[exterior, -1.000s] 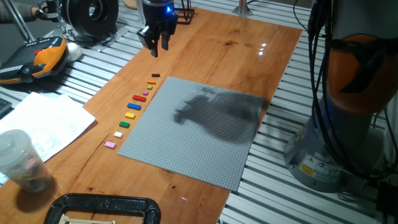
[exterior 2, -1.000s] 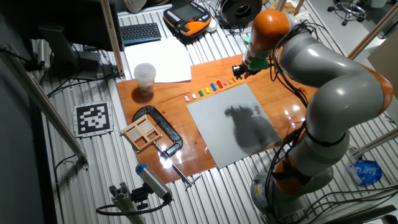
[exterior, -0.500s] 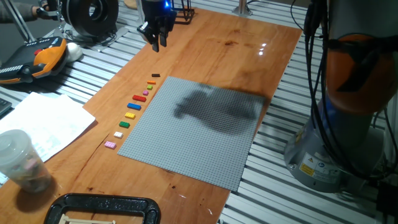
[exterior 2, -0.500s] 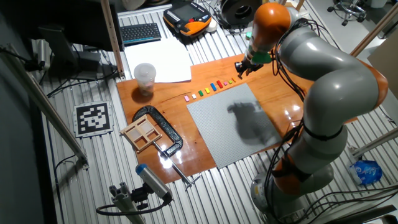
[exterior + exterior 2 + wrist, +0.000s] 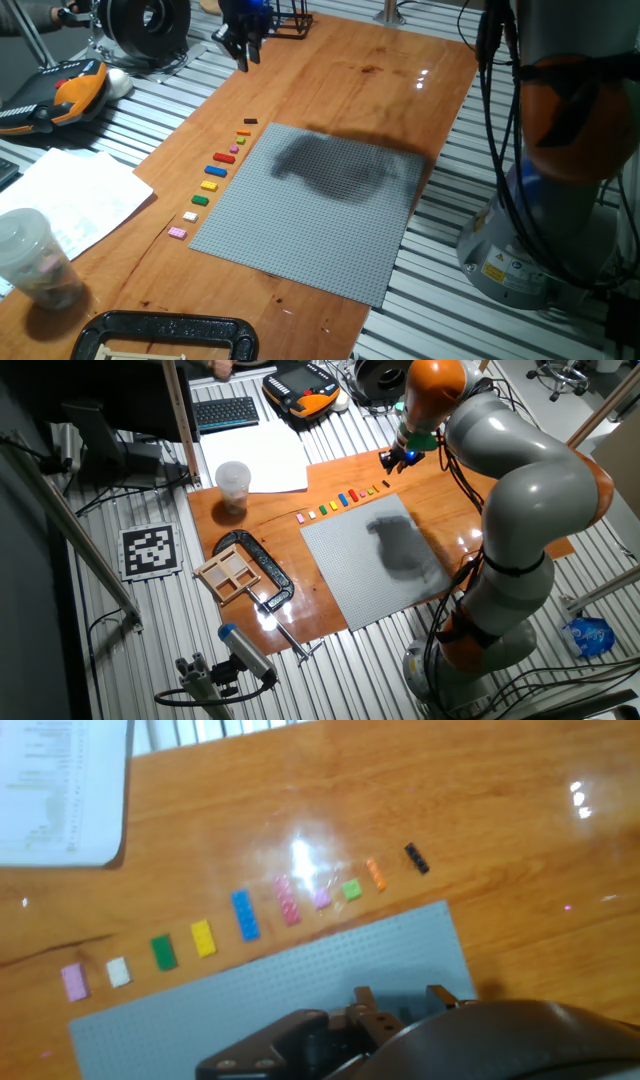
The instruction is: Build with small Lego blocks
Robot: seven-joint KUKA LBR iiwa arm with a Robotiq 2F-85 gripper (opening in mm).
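Note:
The small Lego blocks [image 5: 215, 170] lie in a single row on the wooden table along the left edge of the grey baseplate [image 5: 320, 200]. The row runs from a black block [image 5: 250, 122] to a pink one [image 5: 177, 232]. It also shows in the other fixed view [image 5: 343, 499] and in the hand view, from pink [image 5: 74, 982] to black [image 5: 416, 858]. My gripper [image 5: 240, 48] hangs high above the table's far end, beyond the black block, well clear of the row. In the hand view its fingertips [image 5: 362, 993] stand apart with nothing between them.
A sheet of paper [image 5: 65, 200] and a plastic cup [image 5: 30, 255] lie left of the row. A black clamp [image 5: 165, 335] sits at the near edge, with a wooden box [image 5: 228, 573] beside it. An orange-black pendant [image 5: 60, 90] and a spool [image 5: 145, 20] are at the far left.
My gripper has risen and drifted toward the table's far left corner, away from the row of blocks. Its shadow on the baseplate has shifted. The blocks have not moved.

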